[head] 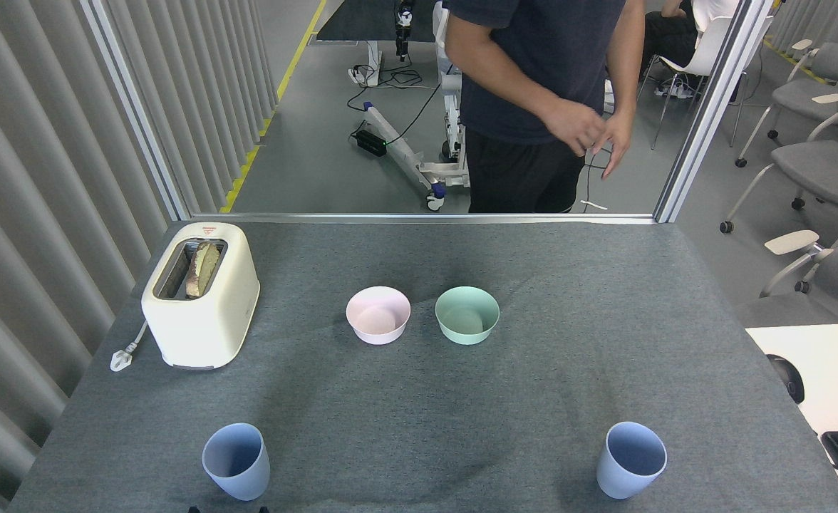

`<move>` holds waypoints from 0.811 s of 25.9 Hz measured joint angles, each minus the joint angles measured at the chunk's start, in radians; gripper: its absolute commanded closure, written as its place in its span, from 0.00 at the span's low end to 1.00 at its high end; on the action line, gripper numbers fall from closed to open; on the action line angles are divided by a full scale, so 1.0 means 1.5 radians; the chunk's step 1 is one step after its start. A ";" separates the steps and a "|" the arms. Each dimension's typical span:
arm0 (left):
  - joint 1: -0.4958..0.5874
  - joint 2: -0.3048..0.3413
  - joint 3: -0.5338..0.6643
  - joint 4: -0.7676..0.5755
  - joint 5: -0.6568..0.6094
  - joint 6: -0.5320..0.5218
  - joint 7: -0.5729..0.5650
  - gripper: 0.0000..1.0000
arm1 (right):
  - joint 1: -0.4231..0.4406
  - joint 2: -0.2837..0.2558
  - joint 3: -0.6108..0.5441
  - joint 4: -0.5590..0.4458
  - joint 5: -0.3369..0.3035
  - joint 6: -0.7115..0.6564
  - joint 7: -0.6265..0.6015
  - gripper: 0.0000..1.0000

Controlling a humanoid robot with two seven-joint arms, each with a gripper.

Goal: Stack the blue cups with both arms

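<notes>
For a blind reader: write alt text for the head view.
Two blue cups stand upright and far apart near the table's front edge, left cup and right cup. Behind them sit a pink bowl, a green bowl and a toaster; a person stands beyond.

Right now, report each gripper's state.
Left gripper: not in view, holding neither blue cup.
Right gripper: not in view, second blue cup stands untouched.

two dark tips (226, 509) at the bottom edge are too cropped for us to identify. the person (540, 100) is cut off above the shoulders.
</notes>
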 measured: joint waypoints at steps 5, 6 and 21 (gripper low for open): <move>-0.001 0.000 0.000 0.002 0.000 0.000 0.000 0.00 | -0.001 0.000 0.000 0.000 0.000 0.000 0.000 0.00; -0.002 0.000 0.000 0.002 0.000 0.000 0.000 0.00 | -0.001 -0.001 0.000 0.000 0.000 0.000 0.000 0.00; -0.037 -0.002 0.000 0.052 -0.001 0.002 0.000 0.00 | -0.001 0.000 -0.001 0.000 -0.001 0.000 0.000 0.00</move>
